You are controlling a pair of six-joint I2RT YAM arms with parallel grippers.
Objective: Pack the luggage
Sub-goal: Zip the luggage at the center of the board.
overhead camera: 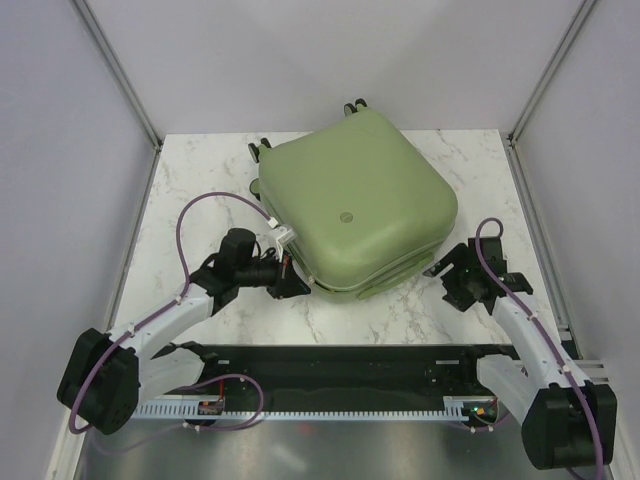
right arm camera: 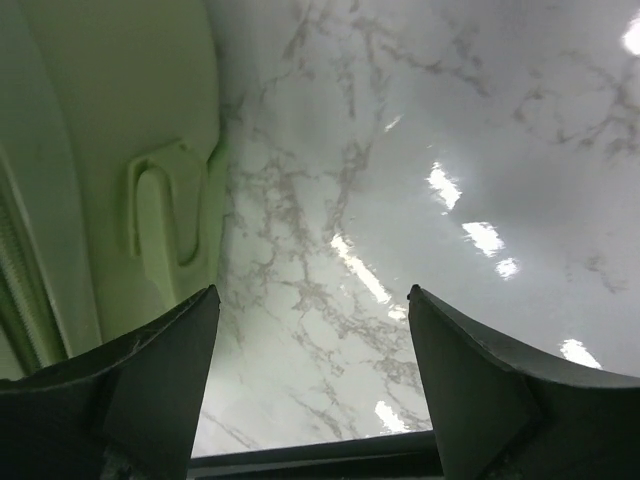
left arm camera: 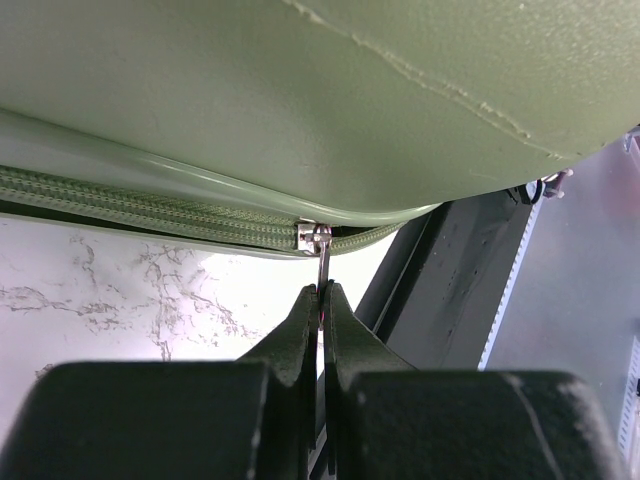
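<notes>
Closed luggage point(overhead camera: 355, 205) flat on desk point(overhead camera: 190, 190), toward back. Left tool point(left arm camera: 322, 296) pinched tight on zipper pull point(left arm camera: 321, 258), near-left edge. Right tool point(right arm camera: 311, 295) spread wide, empty, beside luggage right side.

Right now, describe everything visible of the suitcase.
The luggage is a pale sage-green hard-shell case with rounded corners, lying flat and closed on the marble table, turned diagonally. A small round logo marks its upper shell; black-and-green caster wheels stick out at the far edge. A matching green zipper runs along its seam. The left gripper pinches the metal zipper pull at the near corner; the right gripper stands open beside its right side.
</notes>
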